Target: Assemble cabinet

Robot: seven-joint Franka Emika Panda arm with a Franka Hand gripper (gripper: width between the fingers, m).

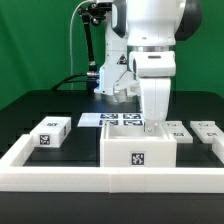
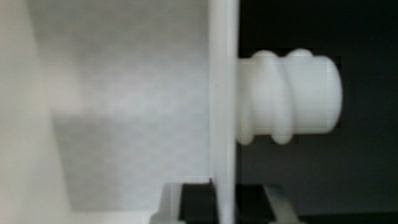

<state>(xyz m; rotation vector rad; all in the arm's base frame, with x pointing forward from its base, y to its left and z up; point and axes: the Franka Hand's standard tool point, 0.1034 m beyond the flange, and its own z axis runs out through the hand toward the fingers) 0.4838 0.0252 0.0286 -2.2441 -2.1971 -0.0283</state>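
Front: long low white border rail (image 1: 60, 180), matte, square-edged, running along the near side and turning back at both ends.

Just behind it, at centre: the cabinet (image 1: 138, 150), a large white plastic box with smooth flat faces and a square black-and-white tag on the near wall. It stands upright on the black table (image 1: 60, 105).

Gripper (image 1: 152, 124): reaches straight down into the cabinet's top, at the exterior view's right. The wrist view shows dark fingers (image 2: 191, 203) set one on each side of a thin white wall edge and flush against it, so the claw is closed on the cabinet wall. A white ribbed peg (image 2: 294, 95), cylindrical with rounded ridges, sticks out from one face of that wall; the other face is plain and smooth.

Either side: a small white tagged block (image 1: 50, 133) to the exterior view's left, and two more (image 1: 180, 130) (image 1: 208, 128) to its right, all apart from the cabinet.

Behind the cabinet: the marker board (image 1: 118, 119), flat on the table.

Arm: white, glossy, rounded links, last link vertical over the cabinet
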